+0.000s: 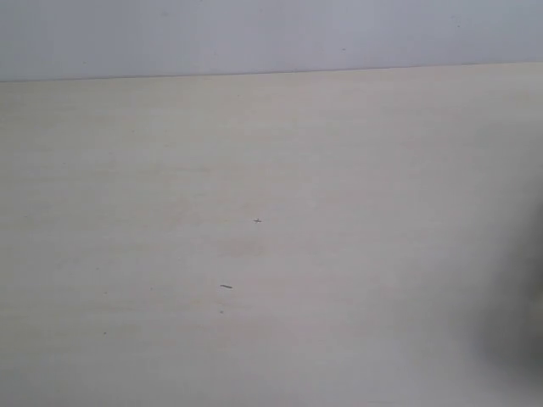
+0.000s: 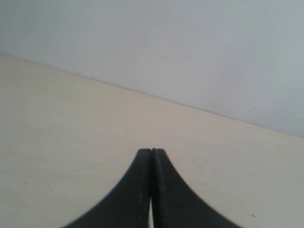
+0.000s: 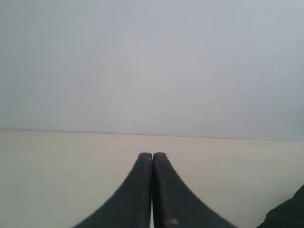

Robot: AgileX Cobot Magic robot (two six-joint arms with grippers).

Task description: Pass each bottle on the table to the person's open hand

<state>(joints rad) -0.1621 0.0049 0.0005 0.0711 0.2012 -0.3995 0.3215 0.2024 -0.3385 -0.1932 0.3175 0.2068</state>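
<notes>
The pale beige table (image 1: 254, 170) fills the exterior view, with a few tiny dark specks on it. No bottle shows in any view, and the person's open hand is out of view too. My left gripper (image 2: 151, 151) is shut, its black fingers pressed tip to tip with nothing between them, above the table (image 2: 71, 133). The right gripper (image 3: 152, 155) is likewise shut and empty over the table (image 3: 57, 171). Neither gripper appears in the exterior view.
A grey-white wall (image 1: 254, 34) rises behind the table's far edge. A blurred dark shape (image 1: 522, 339) darkens the exterior view's lower right edge. Another dark shape (image 3: 287, 213) sits at the corner of the right wrist view.
</notes>
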